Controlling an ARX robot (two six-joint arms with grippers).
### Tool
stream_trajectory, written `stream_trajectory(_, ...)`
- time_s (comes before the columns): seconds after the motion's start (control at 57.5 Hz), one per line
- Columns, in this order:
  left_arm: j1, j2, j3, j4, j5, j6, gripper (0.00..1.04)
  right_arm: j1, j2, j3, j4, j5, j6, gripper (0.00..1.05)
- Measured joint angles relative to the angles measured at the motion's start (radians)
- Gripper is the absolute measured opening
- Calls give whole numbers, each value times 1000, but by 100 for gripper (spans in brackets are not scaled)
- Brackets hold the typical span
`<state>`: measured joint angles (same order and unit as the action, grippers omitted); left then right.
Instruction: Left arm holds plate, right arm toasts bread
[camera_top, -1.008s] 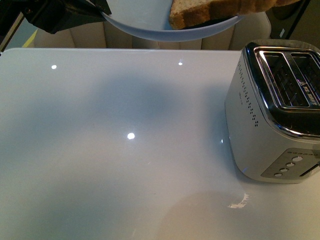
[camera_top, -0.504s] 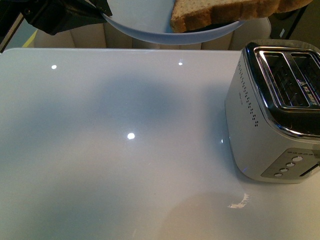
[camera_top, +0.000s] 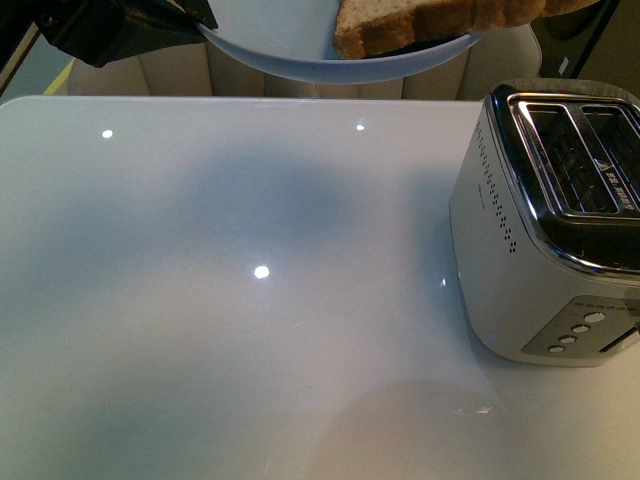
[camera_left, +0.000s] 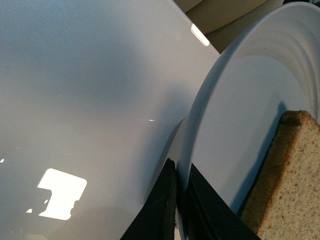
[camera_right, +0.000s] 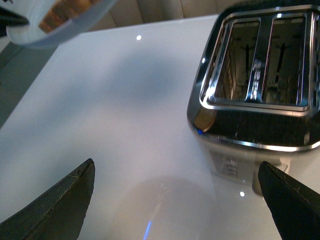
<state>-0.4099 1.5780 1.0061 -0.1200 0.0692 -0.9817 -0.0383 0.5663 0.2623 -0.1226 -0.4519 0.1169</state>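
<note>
left end effector (camera_left: 181, 200): pinching plate (camera_top: 268, 25) rim, plate aloft over table (camera_top: 250, 320) far edge | bread (camera_top: 430, 20): lying on plate, reaching past its right rim | right end effector (camera_right: 176, 165): fingers spread wide, above table near toaster (camera_top: 540, 230) | toaster: standing at right edge

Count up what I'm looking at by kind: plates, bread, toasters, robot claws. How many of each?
Plate: 1
Bread slice: 1, lying on the plate
Toaster: 1, both slots empty
Grippers: 2, left gripper clamped on the plate rim, right gripper open and empty
Total: 5
</note>
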Motion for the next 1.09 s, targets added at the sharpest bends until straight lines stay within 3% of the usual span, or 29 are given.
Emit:
stream_trajectory(0.313,-2,0,0,0,6,0,3,192,375,132,378,134,216,96)
stream_trajectory(0.539,-2,0,0,0,6,0,3,299,565,204,541,194,336,96)
stream_trajectory(1.095,-2,0,0,0,5,0,3,308,752,304,643,240,424,96)
